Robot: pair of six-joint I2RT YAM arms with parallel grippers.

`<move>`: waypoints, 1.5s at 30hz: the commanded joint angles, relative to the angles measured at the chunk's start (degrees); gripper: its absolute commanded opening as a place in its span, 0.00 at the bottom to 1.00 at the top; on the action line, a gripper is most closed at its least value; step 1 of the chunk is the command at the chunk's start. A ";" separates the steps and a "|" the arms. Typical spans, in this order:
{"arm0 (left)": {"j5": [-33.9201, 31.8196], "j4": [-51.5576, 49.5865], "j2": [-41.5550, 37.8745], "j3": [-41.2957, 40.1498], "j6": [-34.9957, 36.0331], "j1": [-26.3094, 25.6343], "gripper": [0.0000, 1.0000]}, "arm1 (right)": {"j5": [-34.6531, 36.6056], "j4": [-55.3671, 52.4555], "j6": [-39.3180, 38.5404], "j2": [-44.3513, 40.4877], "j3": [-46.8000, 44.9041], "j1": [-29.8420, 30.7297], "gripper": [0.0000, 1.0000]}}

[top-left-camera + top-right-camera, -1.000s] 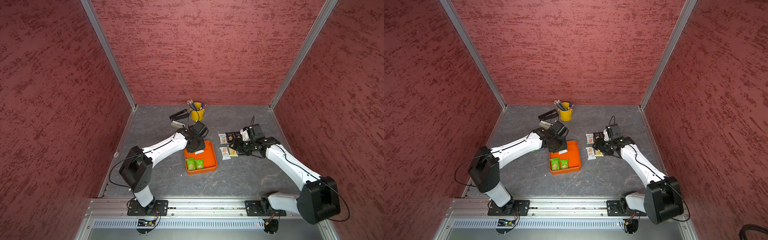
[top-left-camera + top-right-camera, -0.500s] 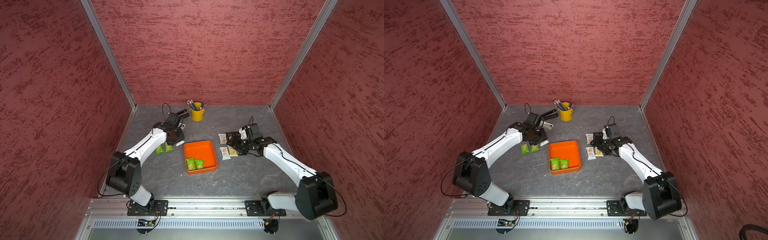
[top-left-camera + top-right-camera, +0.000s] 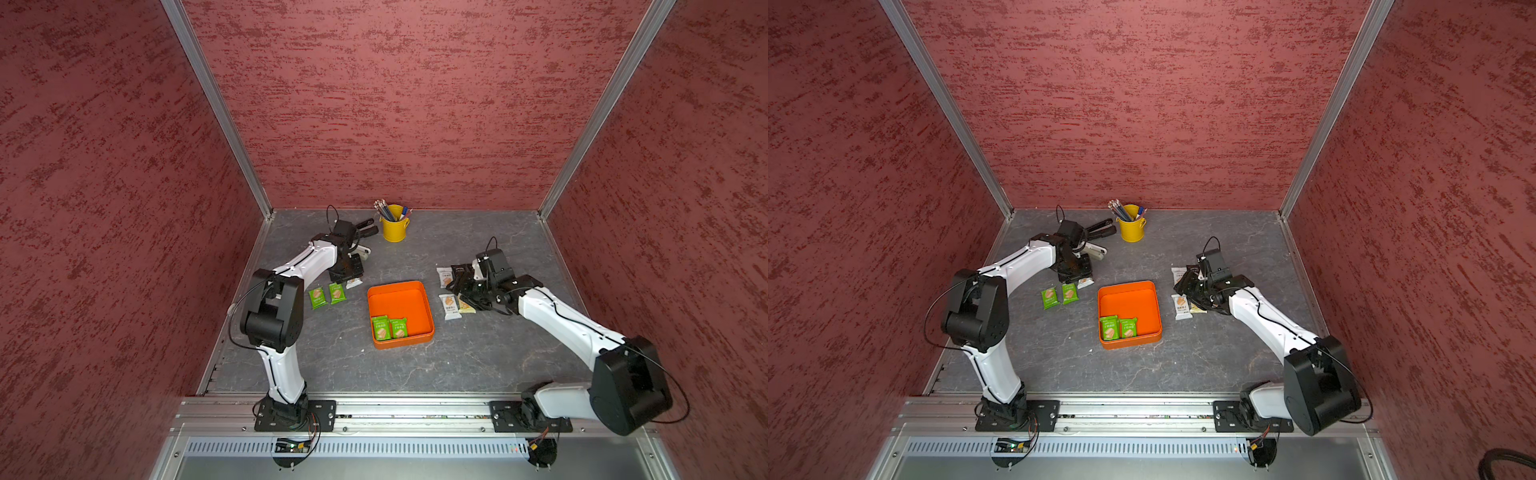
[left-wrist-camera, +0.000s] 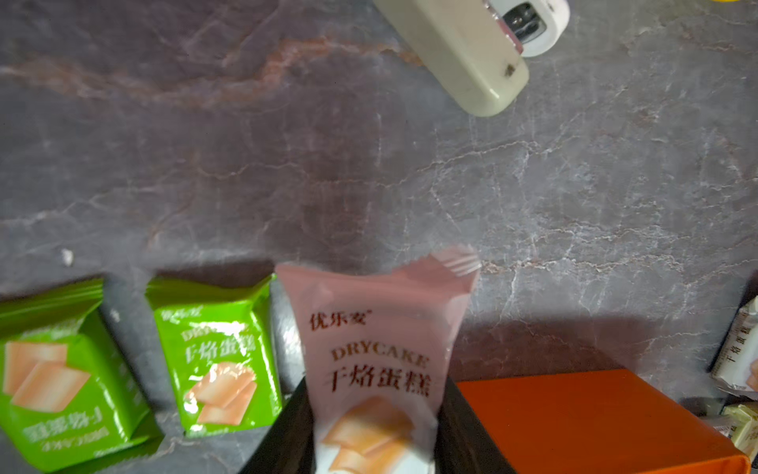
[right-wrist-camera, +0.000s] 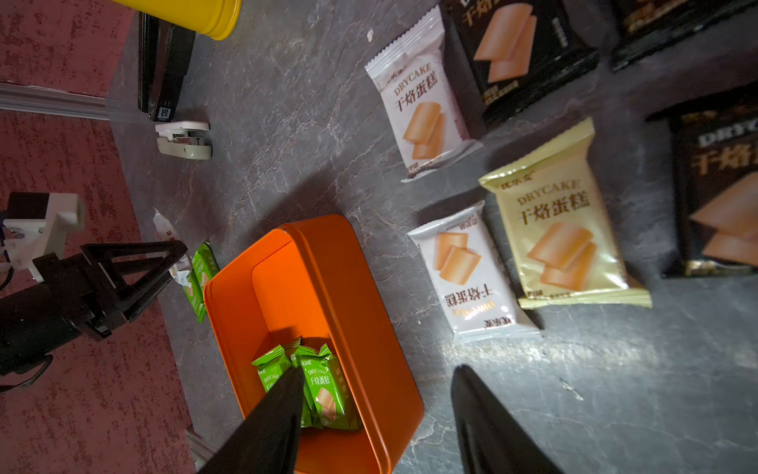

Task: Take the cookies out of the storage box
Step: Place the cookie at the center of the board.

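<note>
At the left, two green foil cookie packets (image 3: pixel 318 298) are seen lying flat, side by side, on the grey marbled tabletop (image 3: pixel 478 353). Just beside them the left gripper (image 3: pixel 347 273) is clamped on a pale white cookie packet (image 4: pixel 377 349), gripped at one short end so that its long axis runs straight out from the jaws. Whether it rests on the table cannot be told.

The shallow square orange plastic storage box (image 3: pixel 428 305) is set in the middle, near that packet but apart from it. Two more green packets (image 3: pixel 380 327) lie inside, touching each other, in the near corner on the left arm's side, with their long axes along the side walls.

To the right of the box, white packets (image 5: pixel 467 271), a pale yellow packet (image 5: pixel 562 230) and black packets (image 5: pixel 521 41) are spread on the table. Above them the right gripper (image 5: pixel 381 369) is held with jaws apart and empty.

The left gripper is judged slightly nearer the boxed pair, but it is occupied. The free right gripper would have to be carried across the box to that corner.
</note>
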 commanded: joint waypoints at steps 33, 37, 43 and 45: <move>-2.69 -3.31 -12.22 -4.15 -10.65 -10.30 0.70 | -0.40 -4.57 -8.12 -0.17 3.19 1.06 0.63; -5.87 -4.50 -16.91 -6.69 -16.43 -16.76 0.69 | -1.91 -5.13 -10.73 0.03 2.95 1.06 0.63; -10.26 -6.45 -21.16 -9.93 -25.87 -26.56 0.70 | -3.93 -5.45 -13.43 -0.39 1.48 0.66 0.63; -11.57 -7.61 -21.08 -10.26 -28.18 -29.38 0.70 | -4.56 -5.25 -13.91 -0.65 0.94 0.48 0.64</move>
